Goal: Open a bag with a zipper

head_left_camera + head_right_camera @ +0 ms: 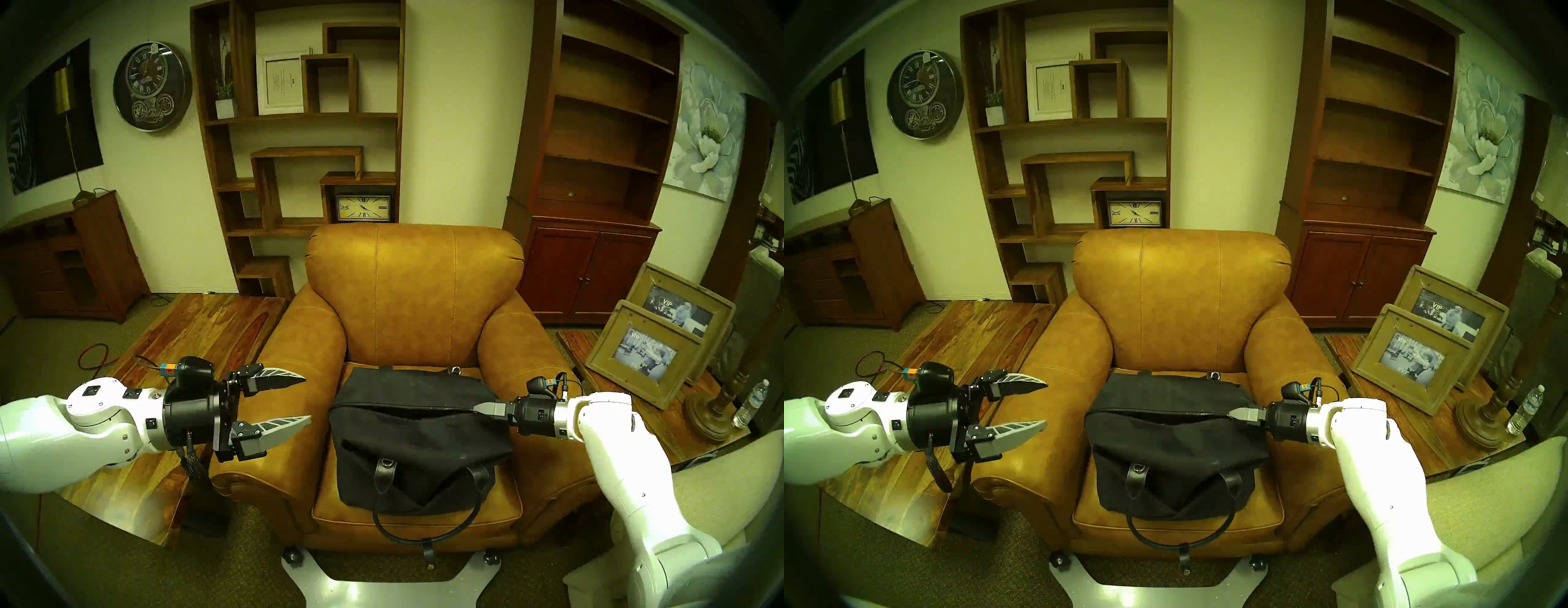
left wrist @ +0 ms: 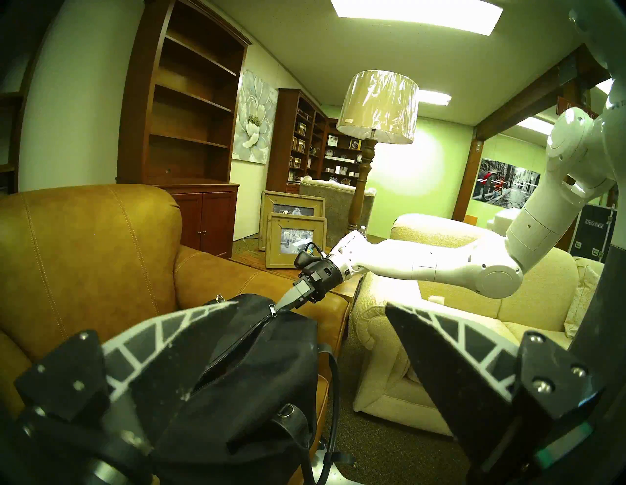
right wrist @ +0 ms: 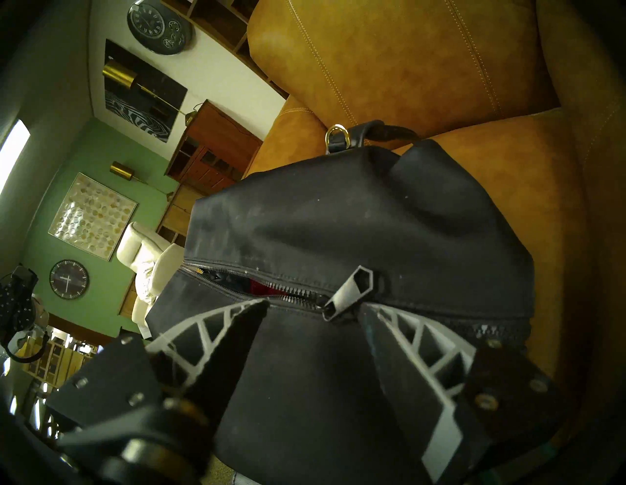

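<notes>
Centrally, the bag is set on the seat cushion of the armchair, its long side running across the seat. It is of black canvas, slumped, with a black leather loop handle draped over the front edge of the seat. A second handle, with a metal ring, lies between the bag and the chair back.

The zipper runs along the top of the bag. It is parted over most of its length, from the end nearer the armchair's left arm up to the slider; red lining is seen through the gap in the right wrist view. The pull tab stands up at the end nearer the armchair's right arm.

The right gripper is placed at that same end of the bag. Its fingers are spread to either side of the pull tab with gaps between; nothing is clasped. Whether the tab is touched by a fingertip cannot be told.

The left gripper is held over the armchair's left arm, pointing level toward the bag, apart from it. Its fingers are spread wide and hold nothing.
</notes>
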